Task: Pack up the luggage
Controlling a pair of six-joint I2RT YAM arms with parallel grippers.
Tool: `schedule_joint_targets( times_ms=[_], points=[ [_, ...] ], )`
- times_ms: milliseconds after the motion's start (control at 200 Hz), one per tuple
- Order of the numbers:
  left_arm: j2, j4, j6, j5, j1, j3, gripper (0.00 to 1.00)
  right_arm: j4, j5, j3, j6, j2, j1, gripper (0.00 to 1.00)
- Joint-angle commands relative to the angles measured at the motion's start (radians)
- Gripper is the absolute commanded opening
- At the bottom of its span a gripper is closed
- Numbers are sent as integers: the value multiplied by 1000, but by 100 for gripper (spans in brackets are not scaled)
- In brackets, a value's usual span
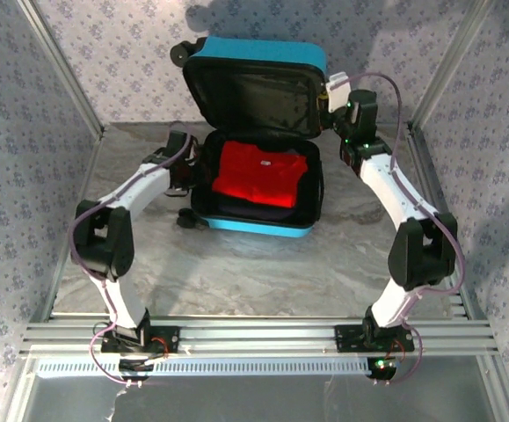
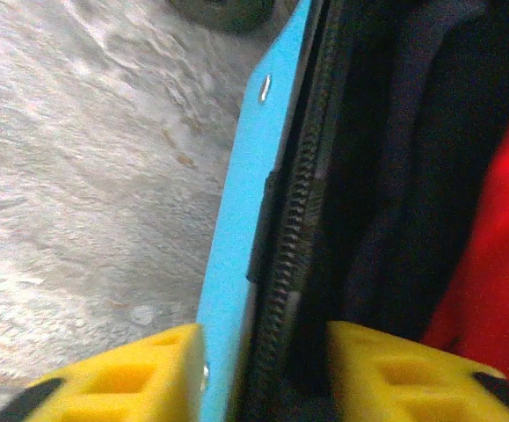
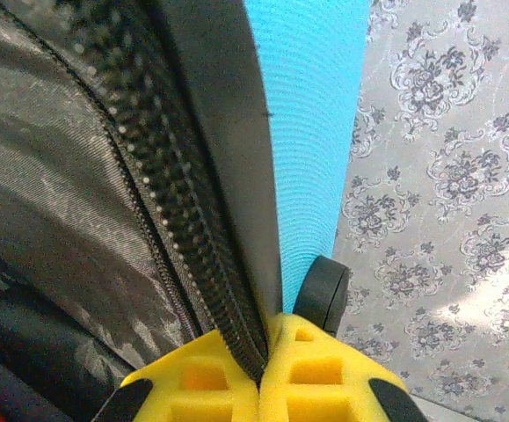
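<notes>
**Luggage** (image 1: 254,227) open at 12 o'clock of table (image 1: 263,281), lid upright; red garment (image 1: 261,171) folded in base.
**Right gripper** (image 3: 261,369) pinched tight on lid rim, 3 o'clock side.
**Left gripper** (image 2: 263,369) open astride base wall, 9 o'clock side.
**Risks:** glossy rounded turquoise shell slips from yellow pads (image 3: 192,378) and lid drops; soft cloth snags toothed zipper (image 3: 175,229); wheels (image 1: 186,220) skate on smooth marbled top.

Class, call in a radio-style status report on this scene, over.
Left gripper open astride suitcase base wall; right gripper pinching lid rim. Suitcase open, lid upright, red garment inside. Nothing seen blocking the lid.
</notes>
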Motion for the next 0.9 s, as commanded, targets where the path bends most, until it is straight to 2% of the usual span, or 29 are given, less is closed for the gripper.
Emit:
schedule_joint_targets(
  times_ms=[0, 225, 330, 515, 580, 610, 695, 755, 810, 894],
  points=[
    [-174, -24, 11, 9, 2, 8, 47, 91, 14, -65, -12, -109, 17, 0],
    [-424, -37, -2, 9, 2, -74, 55, 187, 15, -265, -39, -243, 29, 0],
    [-513, -46, -10, -13, 2, -96, 57, 294, 22, -418, -122, -296, 65, 0],
    [-621, -88, -14, -55, 2, -110, 60, 425, 87, -569, -274, -356, 147, 0],
    [-649, -106, -8, -72, 2, -110, 61, 412, 97, -590, -270, -385, 151, 26],
    [-661, -114, -5, -80, 2, -110, 61, 389, 109, -591, -259, -401, 151, 35],
    [-693, -132, 9, -93, 4, -108, 63, 287, 141, -587, -202, -452, 153, 49],
    [-713, -146, 16, -104, 4, -106, 65, 137, 140, -583, -138, -497, 157, 52],
    [-728, -154, 22, -116, 5, -104, 66, 82, 139, -613, -99, -542, 168, 55],
    [-743, -159, 30, -137, 7, -100, 68, 19, 233, -670, -9, -626, 195, 60]
  ],
)
